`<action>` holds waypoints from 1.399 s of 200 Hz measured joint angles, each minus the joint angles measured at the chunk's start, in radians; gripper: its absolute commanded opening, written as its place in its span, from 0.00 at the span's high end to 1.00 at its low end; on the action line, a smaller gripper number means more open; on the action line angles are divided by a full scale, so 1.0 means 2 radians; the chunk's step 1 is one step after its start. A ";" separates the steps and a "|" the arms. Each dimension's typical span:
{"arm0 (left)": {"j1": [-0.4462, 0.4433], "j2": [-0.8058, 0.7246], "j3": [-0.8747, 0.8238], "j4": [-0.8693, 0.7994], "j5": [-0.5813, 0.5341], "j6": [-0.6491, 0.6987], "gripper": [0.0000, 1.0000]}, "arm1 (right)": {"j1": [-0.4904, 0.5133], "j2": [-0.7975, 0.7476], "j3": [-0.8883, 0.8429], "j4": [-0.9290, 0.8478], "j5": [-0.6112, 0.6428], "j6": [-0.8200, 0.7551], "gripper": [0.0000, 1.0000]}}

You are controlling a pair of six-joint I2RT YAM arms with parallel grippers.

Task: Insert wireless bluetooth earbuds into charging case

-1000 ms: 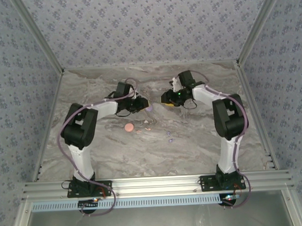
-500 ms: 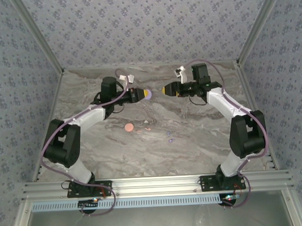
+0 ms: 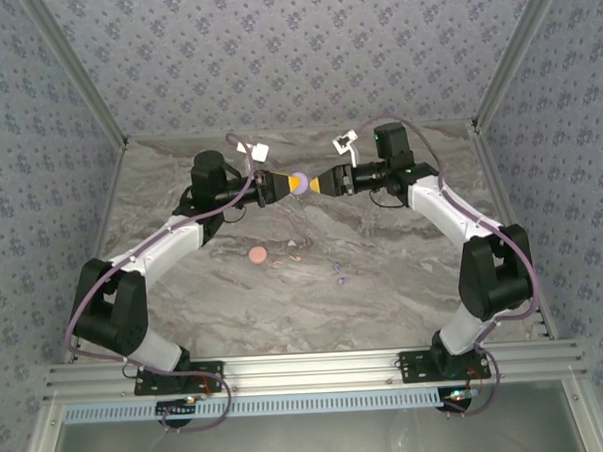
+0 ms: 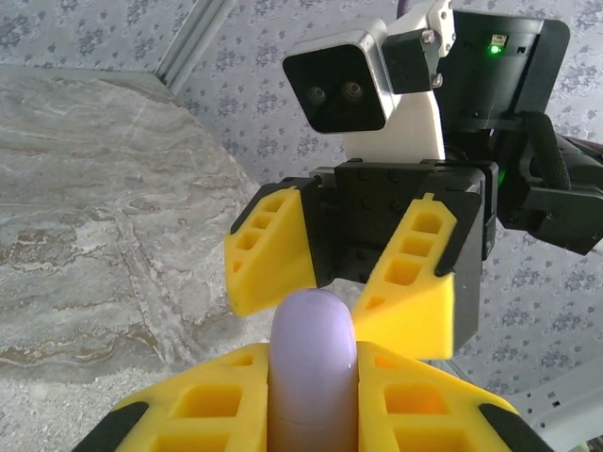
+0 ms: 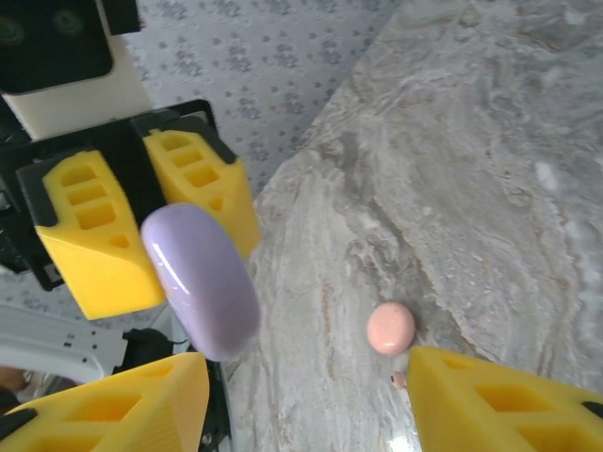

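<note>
My left hand (image 3: 288, 185) is clenched on the purple case (image 4: 312, 353) and holds it up over the far middle of the worktop (image 3: 404, 292), with the case's rounded end poking out to the right. My right hand (image 3: 326, 182) faces it just beside, released, jaws spread, and that end points into the gap. Nearer to me, the pale pink earbuds (image 3: 295, 253) lie loose just right of a pink disc (image 3: 258, 255). The purple earbuds (image 3: 340, 277) lie further right.
</note>
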State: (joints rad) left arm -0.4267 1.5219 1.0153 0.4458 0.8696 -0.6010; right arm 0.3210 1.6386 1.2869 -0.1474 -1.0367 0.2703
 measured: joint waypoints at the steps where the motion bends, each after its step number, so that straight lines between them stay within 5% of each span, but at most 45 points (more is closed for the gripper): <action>1: 0.000 0.000 0.000 0.000 0.000 0.000 0.81 | 0.000 0.000 0.000 0.000 0.000 0.000 0.40; 90: -0.010 -0.005 0.000 0.000 0.010 0.005 0.81 | 0.008 0.000 0.022 0.001 -0.023 -0.014 0.49; 229: -0.013 -0.006 0.000 -0.006 0.016 0.005 0.80 | 0.016 0.003 0.037 -0.022 -0.039 -0.046 0.79; 280: -0.013 -0.008 0.001 -0.014 0.011 0.009 0.66 | 0.016 0.003 0.039 -0.031 -0.037 -0.048 0.81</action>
State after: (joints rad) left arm -0.4519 1.5051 1.0164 0.4183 0.8909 -0.5823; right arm 0.3523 1.6451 1.3659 -0.2089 -1.1103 0.1745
